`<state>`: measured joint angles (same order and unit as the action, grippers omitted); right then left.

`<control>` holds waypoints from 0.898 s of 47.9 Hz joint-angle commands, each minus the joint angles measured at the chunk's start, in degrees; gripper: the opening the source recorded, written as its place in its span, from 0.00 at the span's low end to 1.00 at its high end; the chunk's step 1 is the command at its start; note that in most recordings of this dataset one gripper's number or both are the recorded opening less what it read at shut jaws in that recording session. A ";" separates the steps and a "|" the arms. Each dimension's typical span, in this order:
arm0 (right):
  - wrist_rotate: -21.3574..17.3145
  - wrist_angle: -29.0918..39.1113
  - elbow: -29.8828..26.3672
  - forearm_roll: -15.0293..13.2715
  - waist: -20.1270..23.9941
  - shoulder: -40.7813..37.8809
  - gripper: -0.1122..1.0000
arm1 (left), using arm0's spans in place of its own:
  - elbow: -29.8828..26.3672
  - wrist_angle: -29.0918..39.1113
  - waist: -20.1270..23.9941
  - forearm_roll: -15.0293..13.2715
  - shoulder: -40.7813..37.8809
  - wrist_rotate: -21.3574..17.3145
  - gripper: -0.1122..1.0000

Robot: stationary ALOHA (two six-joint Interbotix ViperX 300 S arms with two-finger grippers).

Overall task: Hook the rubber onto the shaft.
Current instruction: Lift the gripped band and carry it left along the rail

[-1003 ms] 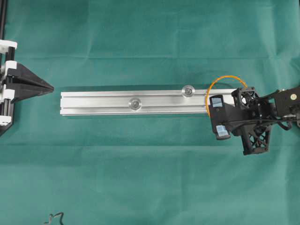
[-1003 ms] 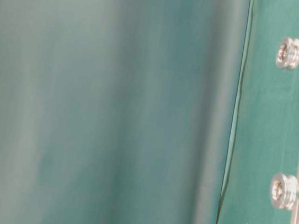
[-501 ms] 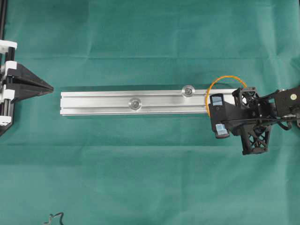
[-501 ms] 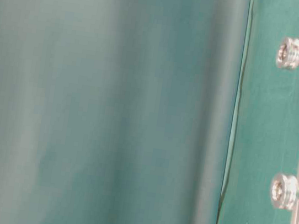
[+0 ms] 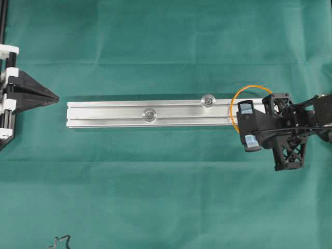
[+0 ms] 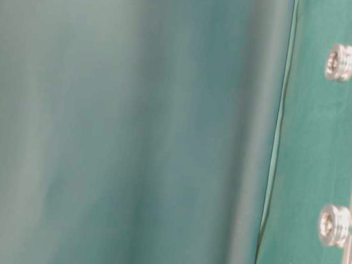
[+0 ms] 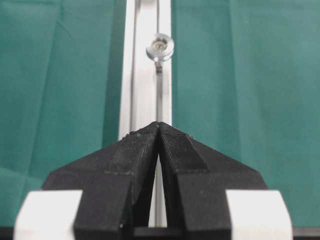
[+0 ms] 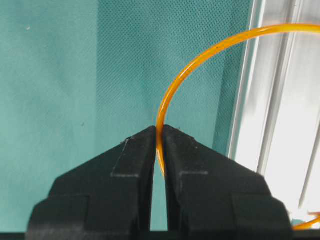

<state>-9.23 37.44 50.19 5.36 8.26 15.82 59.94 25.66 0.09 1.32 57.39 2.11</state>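
The rubber (image 5: 236, 98) is a thin orange loop arching over the right end of the aluminium rail (image 5: 114, 114). My right gripper (image 5: 241, 122) is shut on it, and the right wrist view shows the rubber (image 8: 180, 80) pinched at the fingertips of that gripper (image 8: 160, 129). Two grooved shafts stand on the rail: one (image 5: 208, 100) near the loop, the other (image 5: 150, 114) toward the middle. They also show in the table-level view, the nearer shaft (image 6: 340, 62) and the other shaft (image 6: 335, 225). The rubber touches neither. My left gripper (image 5: 54, 97) is shut and empty just off the rail's left end.
Green cloth covers the table. A small dark squiggle of wire (image 5: 59, 241) lies at the front left. A black frame post (image 5: 2, 26) runs along the left edge. In the left wrist view the rail runs ahead of the left gripper (image 7: 159, 125) with one shaft (image 7: 160, 47) on it.
My right gripper has risen slightly with the rubber still pinched. The left arm has not moved.
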 commanded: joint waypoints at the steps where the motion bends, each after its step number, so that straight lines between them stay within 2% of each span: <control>1: -0.09 2.46 -1.93 -0.18 0.09 2.29 0.17 | -1.41 -0.18 0.09 0.09 -0.44 0.00 0.12; 28: -0.09 18.46 -9.84 -3.43 0.09 9.84 0.17 | -1.41 -0.26 0.00 0.09 -0.44 0.09 0.12; 43: -0.09 23.73 -13.80 -3.52 0.09 10.63 0.17 | -1.41 -0.18 0.00 0.18 -0.35 0.09 0.12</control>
<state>-9.14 60.21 38.58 1.93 8.26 25.84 59.94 25.66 0.09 1.32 57.39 2.11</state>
